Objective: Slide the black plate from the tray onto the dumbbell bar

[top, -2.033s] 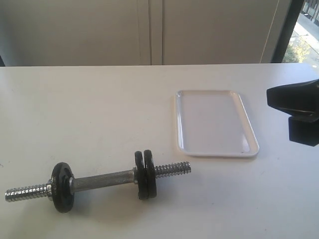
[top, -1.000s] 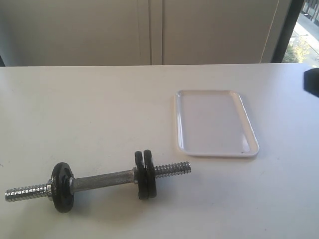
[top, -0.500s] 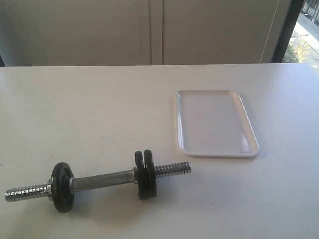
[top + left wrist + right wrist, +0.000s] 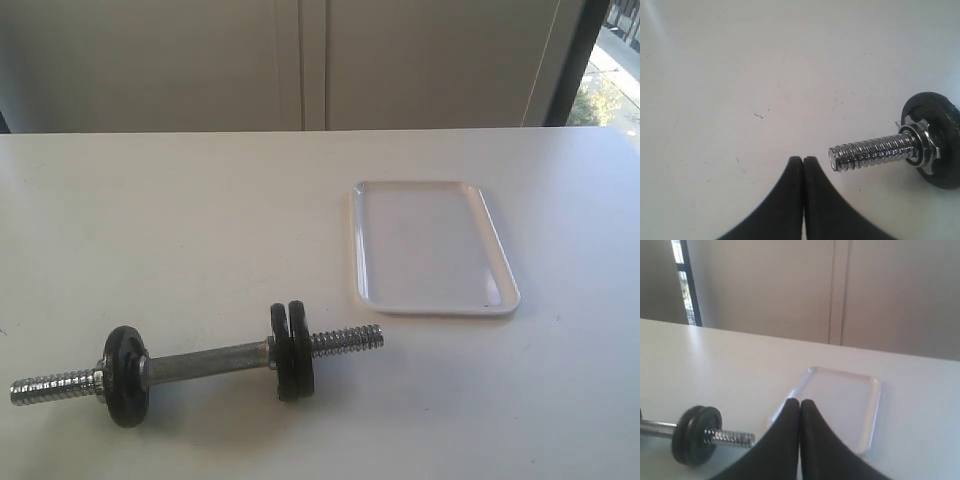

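The dumbbell bar (image 4: 205,361) lies at the table's front left, with one black disc (image 4: 126,375) on its left part and a pair pressed together on its right. I take the outer disc of that pair, beside the threaded end, for the black plate (image 4: 302,352). The white tray (image 4: 436,311) holds nothing. Neither gripper shows in the exterior view. My left gripper (image 4: 803,159) is shut and empty, just beside the bar's threaded tip (image 4: 867,151). My right gripper (image 4: 799,402) is shut and empty in front of the tray (image 4: 875,415), with the paired discs (image 4: 695,435) off to one side.
The white table (image 4: 200,220) runs back to a pale wall with a window at the far right. A nut (image 4: 920,142) holds the disc (image 4: 940,160) at the bar's left end.
My right gripper, seen at the right edge two seconds ago, has drawn out of the exterior view. The dumbbell and tray have not moved.
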